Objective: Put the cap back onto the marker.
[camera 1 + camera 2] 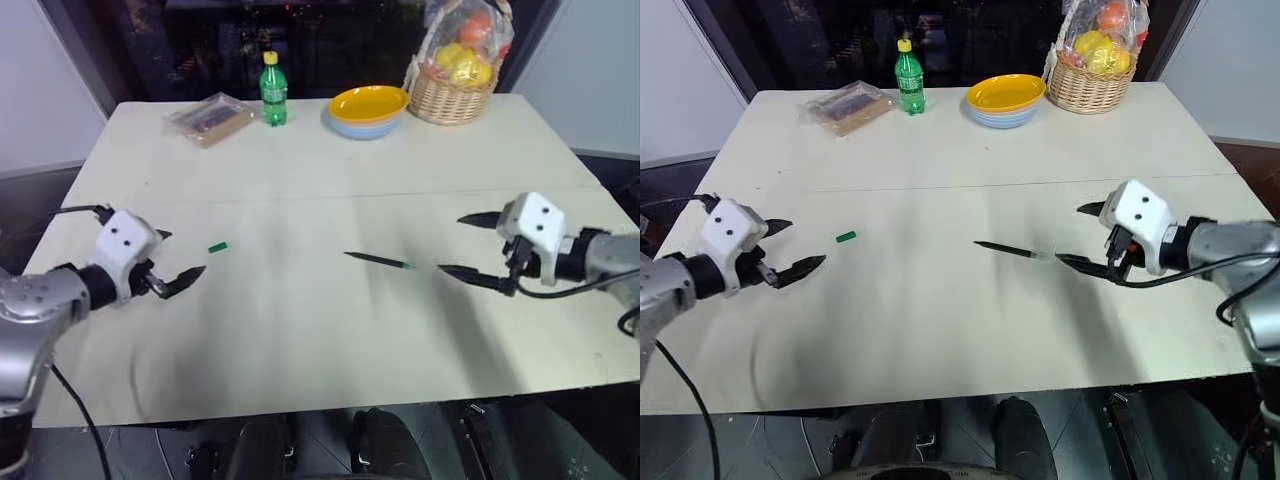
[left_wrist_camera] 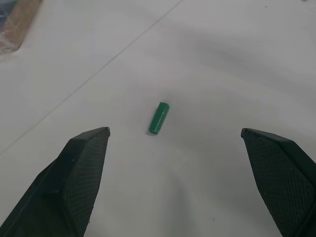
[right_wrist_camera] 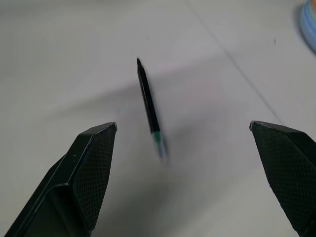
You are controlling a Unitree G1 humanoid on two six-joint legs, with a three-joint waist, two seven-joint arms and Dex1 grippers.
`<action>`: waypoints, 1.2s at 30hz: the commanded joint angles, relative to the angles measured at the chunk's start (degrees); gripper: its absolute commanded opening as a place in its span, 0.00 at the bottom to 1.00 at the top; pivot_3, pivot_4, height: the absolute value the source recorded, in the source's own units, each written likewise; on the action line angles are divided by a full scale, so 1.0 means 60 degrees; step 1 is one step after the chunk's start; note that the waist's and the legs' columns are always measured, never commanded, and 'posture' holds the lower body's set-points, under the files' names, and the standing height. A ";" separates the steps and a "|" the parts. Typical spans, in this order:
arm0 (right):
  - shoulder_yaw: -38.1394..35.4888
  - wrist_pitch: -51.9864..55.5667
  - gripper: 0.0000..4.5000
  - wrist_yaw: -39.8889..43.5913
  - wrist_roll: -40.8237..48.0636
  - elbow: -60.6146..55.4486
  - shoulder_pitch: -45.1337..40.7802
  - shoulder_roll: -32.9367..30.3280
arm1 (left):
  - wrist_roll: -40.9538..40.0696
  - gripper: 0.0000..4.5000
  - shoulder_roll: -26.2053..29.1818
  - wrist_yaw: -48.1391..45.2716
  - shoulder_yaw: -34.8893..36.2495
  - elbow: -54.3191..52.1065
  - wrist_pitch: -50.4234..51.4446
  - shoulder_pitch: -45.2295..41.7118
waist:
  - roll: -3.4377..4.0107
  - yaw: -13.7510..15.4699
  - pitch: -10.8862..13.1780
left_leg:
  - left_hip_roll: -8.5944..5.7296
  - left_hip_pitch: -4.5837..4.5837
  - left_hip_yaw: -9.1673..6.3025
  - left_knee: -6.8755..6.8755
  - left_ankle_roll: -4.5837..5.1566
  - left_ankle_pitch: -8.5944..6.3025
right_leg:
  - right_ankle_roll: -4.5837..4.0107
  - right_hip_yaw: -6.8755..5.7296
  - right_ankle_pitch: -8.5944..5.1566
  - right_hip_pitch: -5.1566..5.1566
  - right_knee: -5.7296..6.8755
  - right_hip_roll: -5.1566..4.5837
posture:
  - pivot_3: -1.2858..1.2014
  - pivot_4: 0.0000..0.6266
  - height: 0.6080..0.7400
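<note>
The small green cap (image 1: 218, 246) lies on its side on the cream table (image 1: 300, 330), left of centre. My left gripper (image 1: 183, 253) hovers open just to its left, nothing between the fingers; in the left wrist view the cap (image 2: 159, 118) lies a little ahead of the spread fingertips (image 2: 94, 143). The thin black marker (image 1: 380, 260) lies flat near the middle, its green end toward the right. My right gripper (image 1: 452, 243) stands open just right of that end. In the right wrist view the marker (image 3: 149, 106) lies ahead, between the wide fingers.
Along the far edge stand a clear packet (image 1: 210, 118), a green bottle with a yellow lid (image 1: 273, 90), a yellow bowl stacked on a blue one (image 1: 368, 108) and a wicker basket of fruit (image 1: 455, 80). A seam crosses the tabletop behind both grippers.
</note>
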 commanded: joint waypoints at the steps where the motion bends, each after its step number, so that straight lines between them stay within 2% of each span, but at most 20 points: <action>1: -0.0058 0.0149 1.00 0.0155 0.0215 -0.0211 -0.0276 -0.0139 | -0.0130 0.99 0.0234 -0.0298 0.0265 0.0089 -0.0174 -0.0159 | 0.0000 0.0001 0.0000 | -0.0001 -0.0002 0.0000 -0.0002 0.0000 0.0000 | 0.0000 0.0000 0.0000 0.0000 0.0000 -0.0008 | 0.52 0.24 1.00; 17: -0.0077 0.0687 1.00 -0.0152 0.0514 -0.0879 -0.0288 0.0122 | -0.0043 0.99 0.0154 -0.0510 -0.0315 0.0788 -0.0401 -0.0817 | 0.0001 -0.0016 0.0000 | -0.0004 -0.0030 0.0000 -0.0004 -0.0003 0.0000 | -0.0003 0.0010 0.0002 -0.0031 0.0001 -0.0031 | 0.52 0.24 1.00; 22: 0.0112 0.0711 1.00 -0.0501 0.0435 -0.1087 -0.0224 0.0434 | 0.0186 0.99 -0.0655 -0.0847 -0.0982 0.2484 -0.1921 -0.1848 | 0.0001 0.0015 -0.0001 | -0.0009 -0.0043 0.0002 -0.0002 -0.0006 0.0002 | -0.0005 0.0010 0.0003 -0.0075 0.0004 -0.0034 | 0.52 0.24 1.00; 28: 0.0124 0.1117 1.00 -0.1053 0.0667 -0.1818 0.0065 0.0822 | 0.0988 0.99 -0.1130 -0.1910 -0.2094 0.5244 -0.3791 -0.2939 | 0.0000 -0.0002 -0.0001 | -0.0008 -0.0063 0.0021 -0.0002 -0.0003 0.0006 | 0.0001 0.0003 0.0009 -0.0067 0.0012 -0.0023 | 0.52 0.24 1.00; 36: -0.0194 0.1611 1.00 -0.1856 0.0926 -0.2792 0.0770 0.1153 | 0.1880 0.99 -0.1883 -0.2377 -0.2656 0.9106 -0.5889 -0.4803 | -0.0013 0.0034 -0.0001 | -0.0008 -0.0064 0.0027 0.0017 0.0013 0.0001 | 0.0039 -0.0004 0.0028 -0.0057 0.0017 0.0017 | 0.52 0.24 1.00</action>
